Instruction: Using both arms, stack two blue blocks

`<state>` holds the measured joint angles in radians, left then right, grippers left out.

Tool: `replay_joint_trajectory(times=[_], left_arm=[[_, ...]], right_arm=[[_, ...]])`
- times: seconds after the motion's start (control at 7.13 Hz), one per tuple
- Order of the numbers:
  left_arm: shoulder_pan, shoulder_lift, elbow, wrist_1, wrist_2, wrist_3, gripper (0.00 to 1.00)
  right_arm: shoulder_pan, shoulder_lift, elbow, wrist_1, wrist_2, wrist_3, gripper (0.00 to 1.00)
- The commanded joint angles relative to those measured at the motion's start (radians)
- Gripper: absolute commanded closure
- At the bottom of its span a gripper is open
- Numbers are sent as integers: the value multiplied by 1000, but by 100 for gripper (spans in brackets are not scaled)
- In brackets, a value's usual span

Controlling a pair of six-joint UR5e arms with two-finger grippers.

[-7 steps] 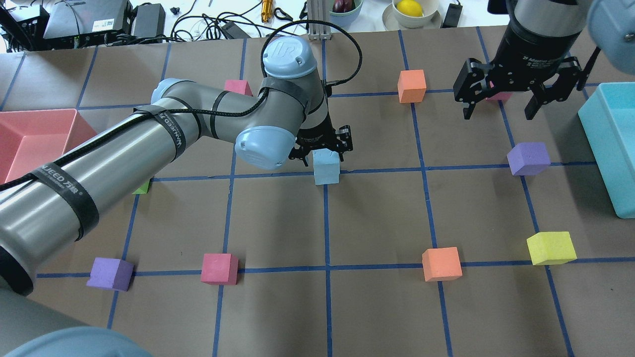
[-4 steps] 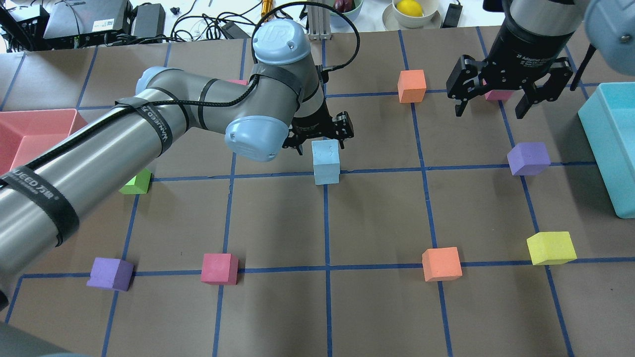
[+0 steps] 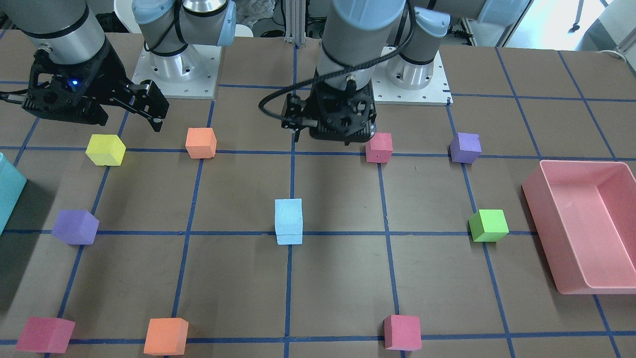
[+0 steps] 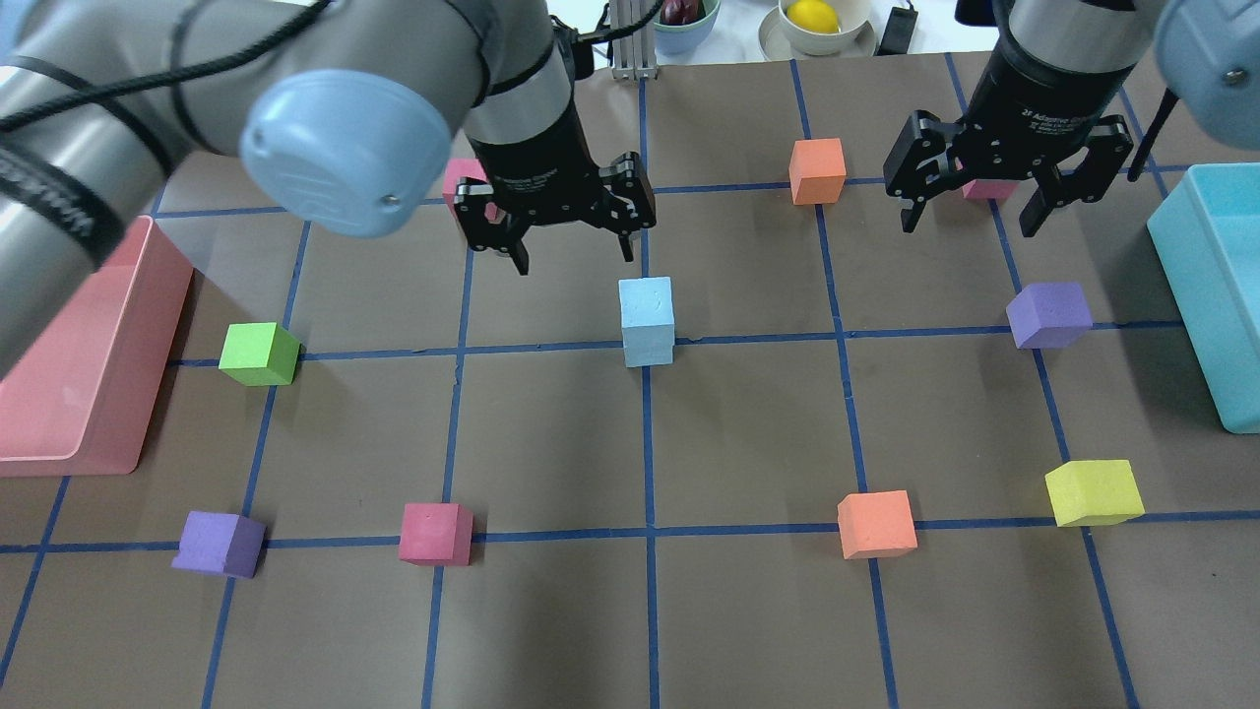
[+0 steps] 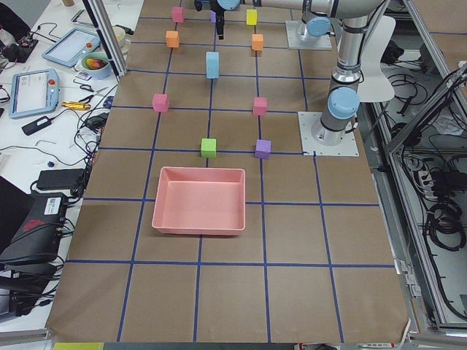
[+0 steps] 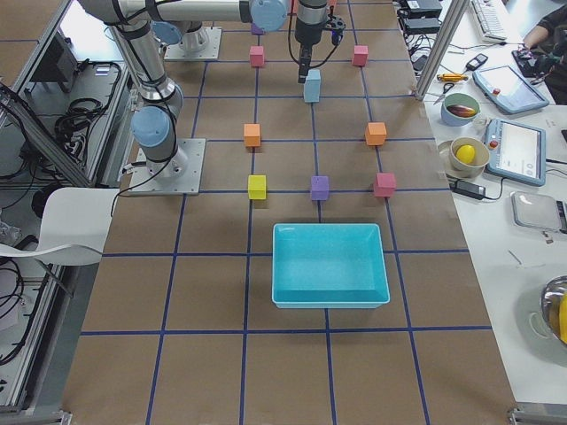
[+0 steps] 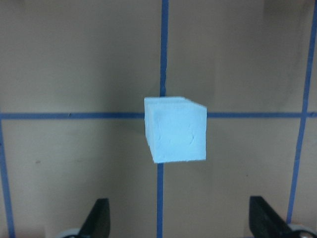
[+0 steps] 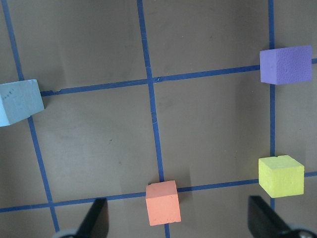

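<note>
Two pale blue blocks stand stacked at the table's middle on a tape crossing: the top block (image 4: 647, 300) rests squarely on the bottom block (image 4: 648, 348). The stack also shows in the front view (image 3: 288, 215) and in the left wrist view (image 7: 176, 130). My left gripper (image 4: 573, 252) is open and empty. It hangs above the table behind the stack, clear of it. My right gripper (image 4: 968, 223) is open and empty, high over the back right. The right wrist view shows the stack's edge (image 8: 19, 101).
A pink tray (image 4: 89, 394) sits at the left edge and a teal bin (image 4: 1216, 295) at the right edge. Loose cubes lie around: green (image 4: 258, 353), purple (image 4: 1048, 313), orange (image 4: 817, 169), yellow (image 4: 1093, 490), orange (image 4: 876, 524), pink (image 4: 434, 533), purple (image 4: 219, 543).
My left gripper, open, has risen and drawn back from the stack. The stack has stayed in place. My right gripper shifted slightly at first, then held still.
</note>
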<state>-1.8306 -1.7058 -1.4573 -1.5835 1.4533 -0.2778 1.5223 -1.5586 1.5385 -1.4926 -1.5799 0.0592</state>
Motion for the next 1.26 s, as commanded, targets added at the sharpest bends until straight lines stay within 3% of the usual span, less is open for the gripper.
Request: replay_joint_trajectory(times=[0.0,0.42,0.7,1.12], left_arm=[[94,118,-29,-105,62,162,0],[190,160,-43,-90,102,227,0],[195,131,-51,9,99,227,0],[206,132,-55,16,79,233,0]], right_arm=[[-1,-1,0,0,1,-4,0],[1,-5,-1,3,8,-2,0],[4,-5,-1,3,8,-4,0],[4,-3,2,3,8,-4,0]])
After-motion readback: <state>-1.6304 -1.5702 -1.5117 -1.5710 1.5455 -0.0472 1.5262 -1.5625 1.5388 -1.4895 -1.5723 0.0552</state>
